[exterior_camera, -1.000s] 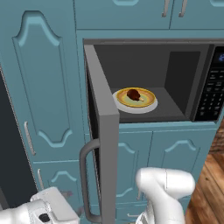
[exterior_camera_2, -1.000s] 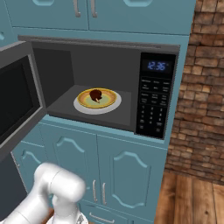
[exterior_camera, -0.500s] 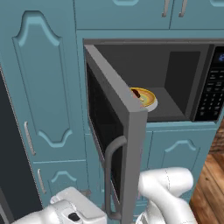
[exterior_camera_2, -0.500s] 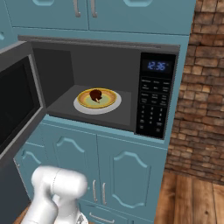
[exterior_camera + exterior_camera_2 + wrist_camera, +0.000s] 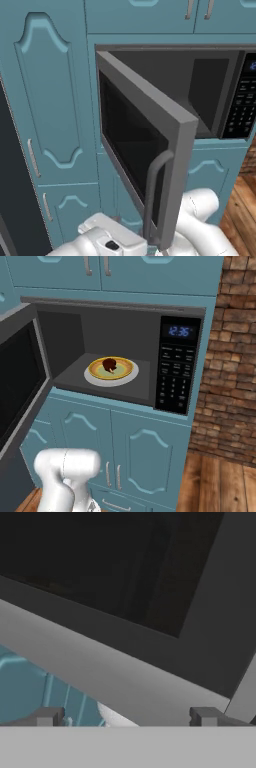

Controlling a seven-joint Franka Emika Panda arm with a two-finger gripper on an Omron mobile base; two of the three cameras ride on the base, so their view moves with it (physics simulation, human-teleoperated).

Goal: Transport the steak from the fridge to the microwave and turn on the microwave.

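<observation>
The steak lies on a yellow-rimmed plate on a white turntable inside the grey microwave. The black keypad strip is on the microwave's right, under a lit blue clock. The microwave door stands about half open, with its grey vertical handle facing me; it hides the steak in the left base view. My gripper is open with nothing between its fingertips, close against the door's lower grey frame below the dark glass. The hand sits low beside the door's bottom corner.
Teal cabinet doors surround the microwave: a tall one at the left and a pair below. A brick wall and wooden floor lie to the right. A dark tall panel runs down the far left edge.
The microwave door has swung from wide open towards the cavity, and in the left base view it now covers the steak and plate. The hand and arm have followed the door's lower edge.
</observation>
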